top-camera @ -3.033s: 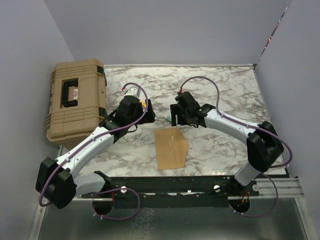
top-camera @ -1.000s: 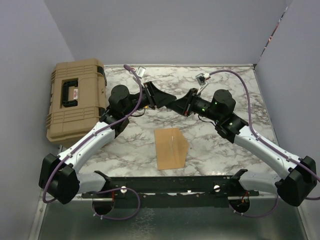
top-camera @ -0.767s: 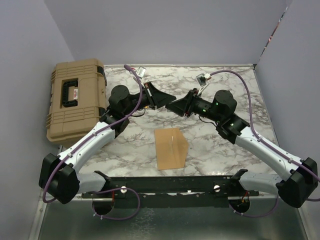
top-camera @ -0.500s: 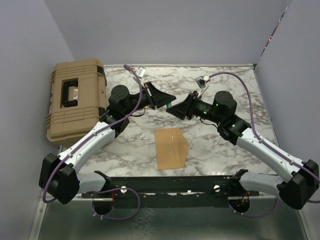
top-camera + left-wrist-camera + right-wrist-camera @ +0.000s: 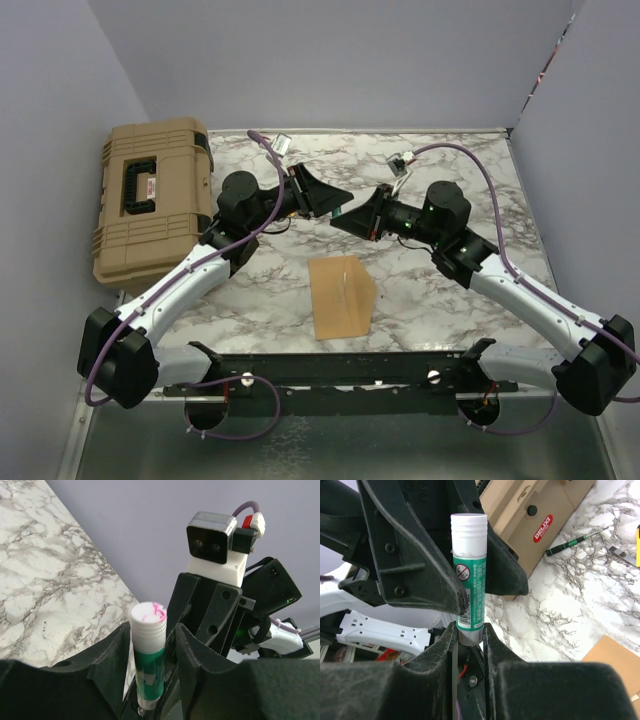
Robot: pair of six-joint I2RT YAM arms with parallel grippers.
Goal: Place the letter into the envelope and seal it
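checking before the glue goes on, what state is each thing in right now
glue stick: cap on, pink at the tip, held off the table
right gripper: shut on the glue stick's base
left gripper: open, fingers on either side of the glue stick
envelope: flat on the table, not held; cannot tell whether it is sealed
tool case: lid closed
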